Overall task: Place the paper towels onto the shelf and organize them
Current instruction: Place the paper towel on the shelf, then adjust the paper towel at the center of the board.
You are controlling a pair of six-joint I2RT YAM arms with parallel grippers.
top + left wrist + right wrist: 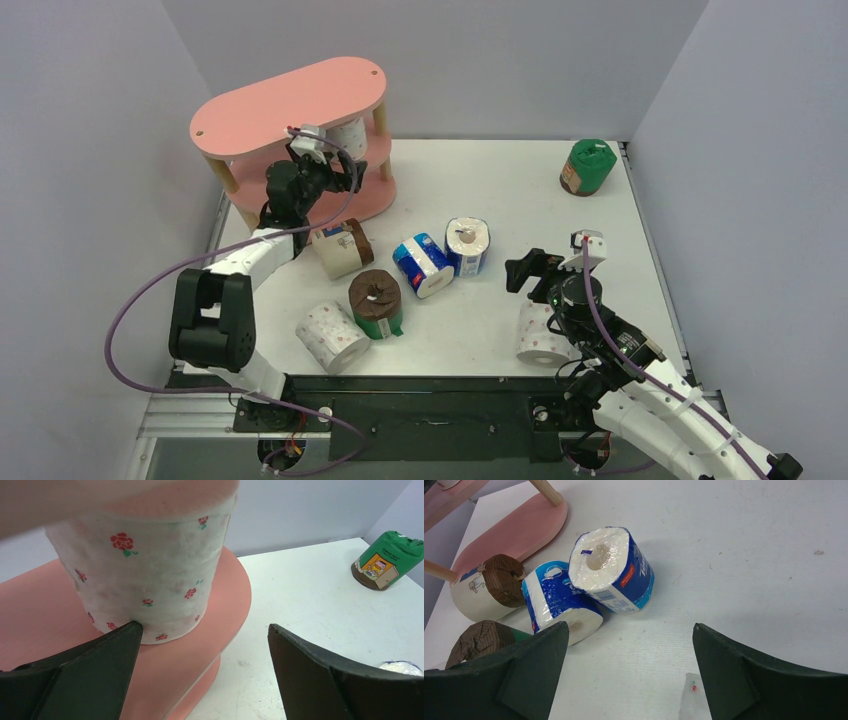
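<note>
The pink shelf stands at the far left. A white pink-dotted paper towel roll stands upright on its middle board. My left gripper is open just in front of that roll, its left fingertip at the roll's base. My right gripper is open and empty over bare table, with another dotted roll under its arm. Two blue-and-white rolls lie ahead of it. A beige roll, a brown-and-green roll and a dotted roll lie mid-left.
A green-wrapped roll stands alone at the far right corner, also in the left wrist view. Grey walls close the table on three sides. The left arm's purple cable loops over the left edge.
</note>
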